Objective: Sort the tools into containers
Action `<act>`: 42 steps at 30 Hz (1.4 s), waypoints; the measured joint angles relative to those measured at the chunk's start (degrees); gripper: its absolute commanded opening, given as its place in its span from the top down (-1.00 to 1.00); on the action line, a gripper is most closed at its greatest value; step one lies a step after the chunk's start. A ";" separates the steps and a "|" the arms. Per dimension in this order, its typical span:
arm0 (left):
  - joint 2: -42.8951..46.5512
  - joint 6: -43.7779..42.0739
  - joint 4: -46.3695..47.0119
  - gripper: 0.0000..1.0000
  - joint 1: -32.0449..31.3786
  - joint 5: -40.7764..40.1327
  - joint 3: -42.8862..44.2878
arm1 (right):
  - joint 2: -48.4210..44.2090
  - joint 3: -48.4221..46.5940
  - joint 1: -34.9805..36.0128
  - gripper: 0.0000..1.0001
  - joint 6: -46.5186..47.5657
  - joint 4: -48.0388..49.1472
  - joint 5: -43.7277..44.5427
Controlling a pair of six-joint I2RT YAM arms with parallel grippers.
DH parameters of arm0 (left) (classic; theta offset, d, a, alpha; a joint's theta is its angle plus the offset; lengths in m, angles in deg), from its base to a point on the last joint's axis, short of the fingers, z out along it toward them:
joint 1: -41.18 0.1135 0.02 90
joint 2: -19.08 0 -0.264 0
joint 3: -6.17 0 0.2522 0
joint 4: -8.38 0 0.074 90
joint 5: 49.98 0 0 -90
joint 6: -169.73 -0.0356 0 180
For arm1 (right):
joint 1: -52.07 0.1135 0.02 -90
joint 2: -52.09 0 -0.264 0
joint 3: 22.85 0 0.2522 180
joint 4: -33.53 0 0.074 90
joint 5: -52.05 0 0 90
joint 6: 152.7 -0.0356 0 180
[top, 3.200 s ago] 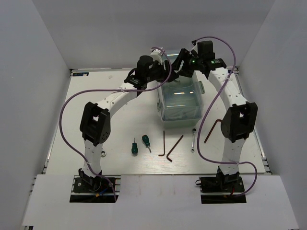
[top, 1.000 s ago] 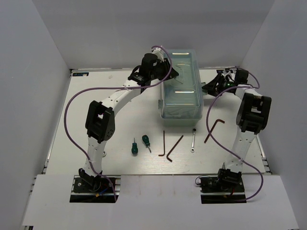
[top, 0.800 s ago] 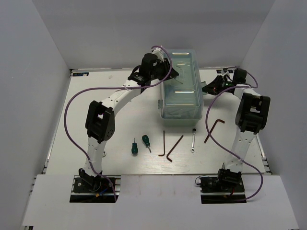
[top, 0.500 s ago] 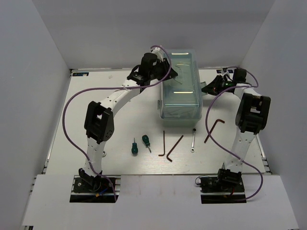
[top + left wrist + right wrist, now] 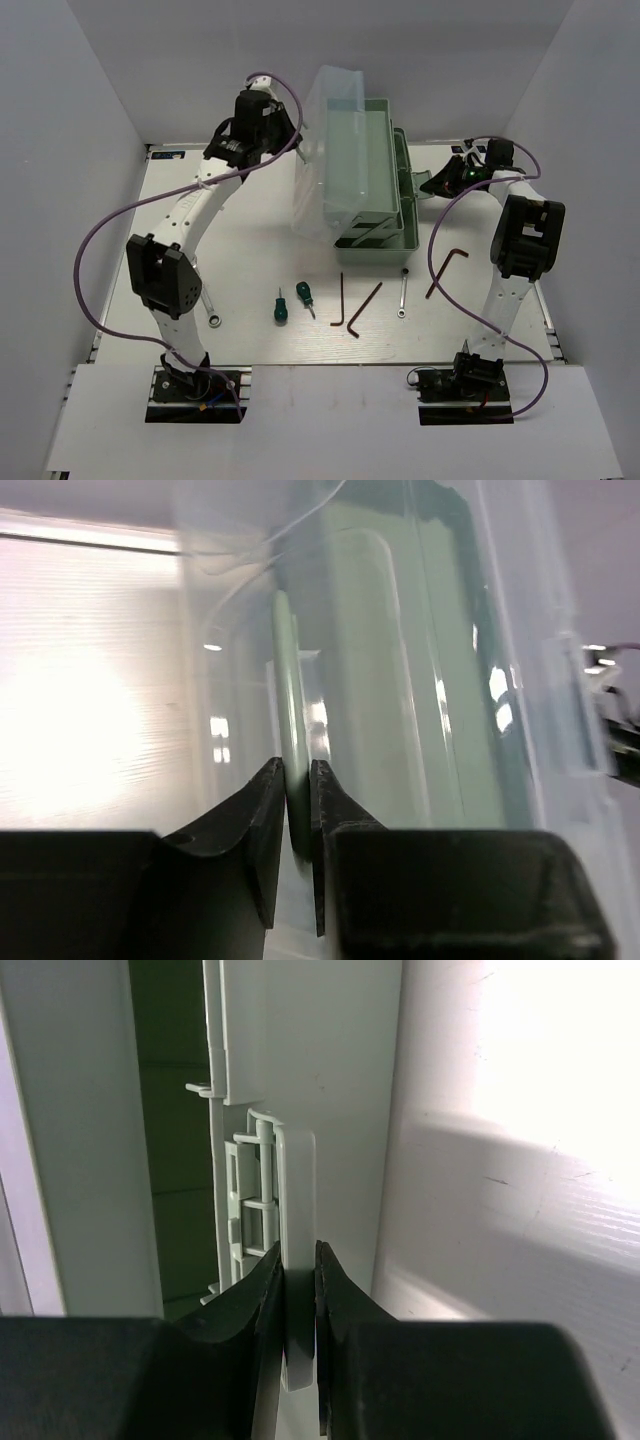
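The mint-green toolbox (image 5: 383, 236) stands open at the back of the table. Its translucent lid (image 5: 328, 150) is tilted up and to the left. My left gripper (image 5: 298, 137) (image 5: 296, 780) is shut on the lid's thin green handle (image 5: 288, 670). At the box's right side my right gripper (image 5: 432, 186) (image 5: 298, 1260) is shut on a pale side tab (image 5: 297, 1175). In front of the box lie two green screwdrivers (image 5: 281, 308) (image 5: 304, 294), dark hex keys (image 5: 340, 300) (image 5: 366, 309) (image 5: 446, 268) and a silver wrench (image 5: 402, 292).
A second silver wrench (image 5: 211, 313) lies by the left arm's lower link. Fold-out trays show over the box's left and middle. Purple cables (image 5: 110, 230) loop from both arms. White walls close in the table on three sides.
The lid has swung up and to the left with my left gripper on its handle, and the box now stands open. My right gripper has moved down and shut at the box's right side.
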 measured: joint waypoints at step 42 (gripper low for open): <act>24.85 -3.58 -6.56 -0.87 14.67 -20.17 -28.41 | -0.02 -1.77 -0.57 1.00 3.67 -3.54 2.21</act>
